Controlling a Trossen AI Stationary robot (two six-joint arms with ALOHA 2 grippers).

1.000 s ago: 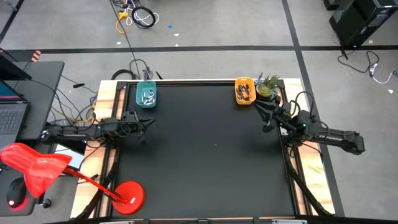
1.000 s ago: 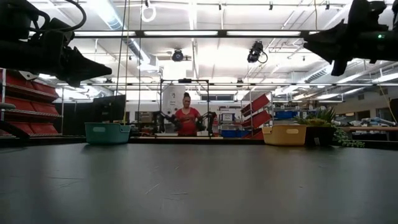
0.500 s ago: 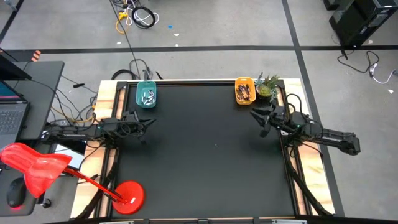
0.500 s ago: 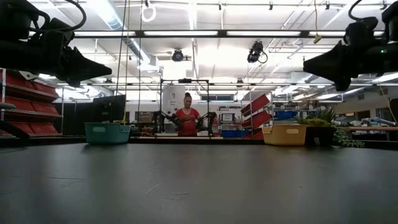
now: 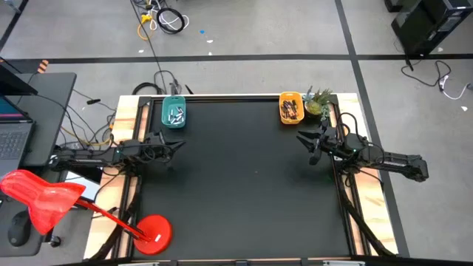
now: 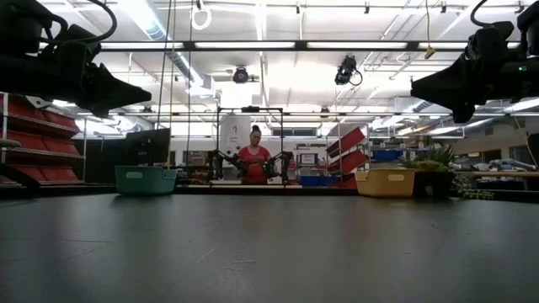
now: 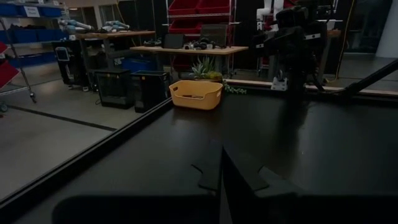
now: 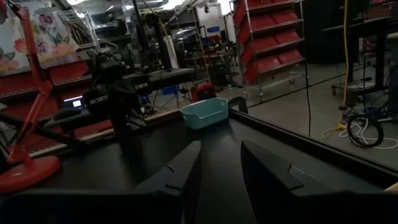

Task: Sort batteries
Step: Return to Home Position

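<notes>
Batteries binned, both arms held up off the counter (image 5: 244, 192).
Silvery batteries (image 5: 174, 114) lying in the teal tray (image 5: 164, 112) at the far-left corner, dark batteries (image 5: 292, 110) in the yellow tray (image 5: 281, 102) at the far-right, just beside a small potted plant (image 5: 319, 103); no loose ones to be seen on the black surface. Left pincer (image 5: 176, 145) hovering near the left edge, fingers together with nothing between them. Right pincer (image 5: 304, 140) hanging near the right edge, close to the yellow tray and plant, fingers apart and empty. Probably only the retreat to rest left to do. Risk from here: swinging the right arm back too near the corner and clipping the plant, or nudging the yellow tray and spilling what is already sorted.
</notes>
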